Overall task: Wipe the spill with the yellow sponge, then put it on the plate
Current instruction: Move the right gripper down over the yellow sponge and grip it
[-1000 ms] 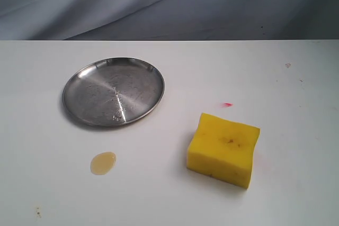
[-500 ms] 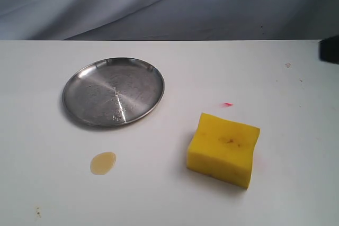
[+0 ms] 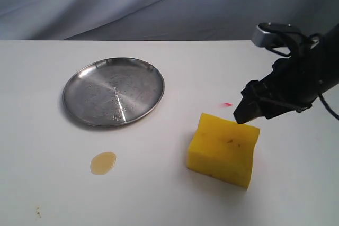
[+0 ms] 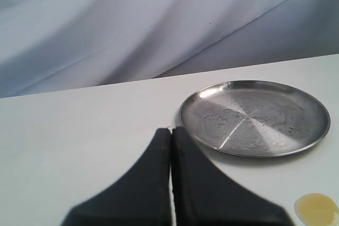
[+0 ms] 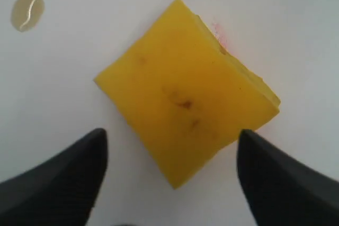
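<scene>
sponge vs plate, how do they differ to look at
The sponge is a thick yellow block with a dented, speckled top; the plate is a shallow, round, shiny metal dish. The plate is wider, the sponge taller. The open right gripper hangs over the sponge; nothing is over the plate. Both rest on the white table, apart from each other.

white tabletop [image 3: 175, 199], draped grey-blue cloth backdrop [image 3: 159, 3], soft even light
</scene>
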`<control>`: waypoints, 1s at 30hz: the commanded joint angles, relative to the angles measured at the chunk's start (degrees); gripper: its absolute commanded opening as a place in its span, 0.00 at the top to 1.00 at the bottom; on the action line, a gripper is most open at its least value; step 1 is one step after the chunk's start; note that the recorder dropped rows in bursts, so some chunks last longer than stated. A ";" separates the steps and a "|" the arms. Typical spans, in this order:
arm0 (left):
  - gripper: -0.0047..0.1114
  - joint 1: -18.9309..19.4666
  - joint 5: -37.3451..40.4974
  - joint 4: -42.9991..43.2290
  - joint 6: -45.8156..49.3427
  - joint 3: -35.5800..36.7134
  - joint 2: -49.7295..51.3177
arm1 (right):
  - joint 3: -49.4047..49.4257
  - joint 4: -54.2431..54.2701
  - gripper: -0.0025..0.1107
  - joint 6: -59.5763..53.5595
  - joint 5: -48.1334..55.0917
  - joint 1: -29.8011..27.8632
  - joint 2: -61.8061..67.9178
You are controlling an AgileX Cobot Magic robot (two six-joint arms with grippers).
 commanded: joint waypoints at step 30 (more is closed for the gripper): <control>0.96 0.05 -0.34 0.04 -0.47 -0.17 -0.20 | -0.36 -0.19 0.98 7.16 -7.29 6.85 13.36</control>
